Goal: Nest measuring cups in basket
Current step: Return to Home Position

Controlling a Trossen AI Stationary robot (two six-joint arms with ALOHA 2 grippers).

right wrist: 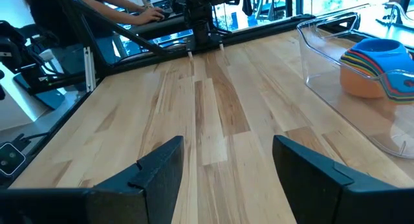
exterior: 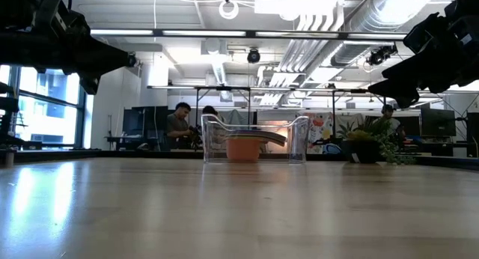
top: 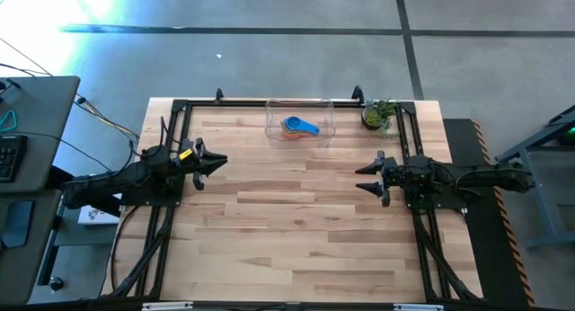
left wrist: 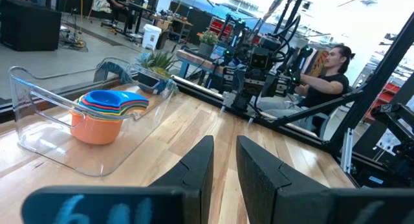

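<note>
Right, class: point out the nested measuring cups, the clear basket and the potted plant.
measuring cups (left wrist: 97, 128): left wrist view, on the orange outermost cup's body.
basket (exterior: 299, 143): low view, on its clear wall nearest the plant.
potted plant (top: 378, 115): high view, on the leaves.

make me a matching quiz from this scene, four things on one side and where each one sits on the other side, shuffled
Things:
1. measuring cups
2. potted plant
3. left pincer
4. right pincer

Places:
a. beside the basket, near the far right corner of the table
b. empty, at the table's right side
c. nested inside the basket
d. empty, at the table's left side

Pairs: 1-c, 2-a, 3-d, 4-b
</note>
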